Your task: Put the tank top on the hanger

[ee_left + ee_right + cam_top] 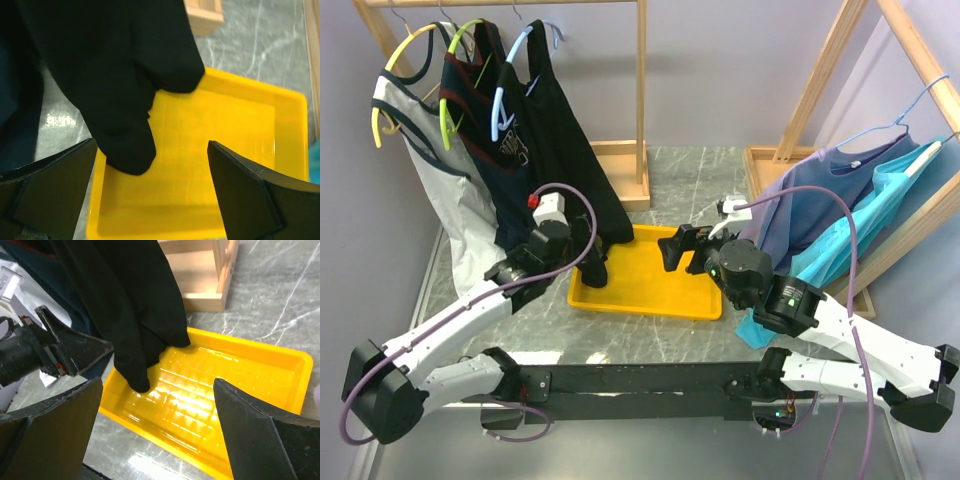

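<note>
The black tank top point(560, 150) hangs on the light-blue hanger point(510, 85) on the left rack. Its lower hem droops into the left end of the yellow tray point(655, 285). My left gripper point(595, 268) is open and empty just beside the hem; in the left wrist view the hem point(120, 100) hangs in front of the open gripper point(152, 190), over the tray point(225, 150). My right gripper point(667, 250) is open and empty above the tray's right half. In the right wrist view the top point(130, 305) hangs beyond my right gripper point(157, 430).
A navy top point(490, 130) and a white-grey top point(430, 170) hang on yellow-green hangers left of the tank top. The rack's wooden base point(620, 165) stands behind the tray. A second wooden rack at the right holds a purple-blue shirt point(810, 190) and a teal one point(860, 225).
</note>
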You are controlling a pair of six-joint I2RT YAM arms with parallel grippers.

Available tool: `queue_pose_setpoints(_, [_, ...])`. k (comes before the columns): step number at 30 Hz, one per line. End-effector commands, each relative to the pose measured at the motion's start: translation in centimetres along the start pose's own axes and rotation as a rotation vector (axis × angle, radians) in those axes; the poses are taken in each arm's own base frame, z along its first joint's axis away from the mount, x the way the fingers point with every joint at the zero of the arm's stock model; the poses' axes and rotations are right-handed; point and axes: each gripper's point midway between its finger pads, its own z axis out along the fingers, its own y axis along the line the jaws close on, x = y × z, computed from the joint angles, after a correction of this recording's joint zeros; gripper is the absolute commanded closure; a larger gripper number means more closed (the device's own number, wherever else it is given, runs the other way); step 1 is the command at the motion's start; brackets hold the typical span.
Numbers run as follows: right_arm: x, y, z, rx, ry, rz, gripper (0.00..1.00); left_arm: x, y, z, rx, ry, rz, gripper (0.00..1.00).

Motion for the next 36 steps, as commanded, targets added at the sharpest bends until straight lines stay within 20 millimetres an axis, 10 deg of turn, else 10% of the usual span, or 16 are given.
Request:
queue_pose_setpoints(1, [-0.2, 0.8, 0.1, -0.031, -0.022, 0.059, 0.00, -2.7, -0.2, 1.4, -0.006, -0.130, -0.136, 0.01])
queue_pose_setpoints(7, [0.3, 0.9, 0.1, -0.042, -0.008, 0.064, 0.00, -4.4, 2.4, 7.6, -0.017, -0.100, -0.193, 0.00])
queue_pose_setpoints(16, [0.4, 1.0, 0.3, -0.038, -0.004, 0.052, 0.00, -5.6, 1.0, 12.2, 0.011, -0.046, -0.243, 0.11])
queue_pose_setpoints(23, [0.0, 1.5, 0.6, -0.048, 0.000, 0.034, 0.00, -7.2, -0.2, 15.2, 0.017, -0.061, -0.254, 0.66])
queue_pose_setpoints(29, [-1.1, 1.7, 0.4, -0.047, -0.018, 0.022, 0.00, -15.2, -2.2, 15.6, 0.047, -0.214, -0.253, 0.94])
queue_pose_setpoints(36, [-2.8, 1.9, 0.2, -0.034, -0.052, 0.007, 0.00, -26.6, -3.8, 13.3, 0.128, -0.438, -0.266, 0.96])
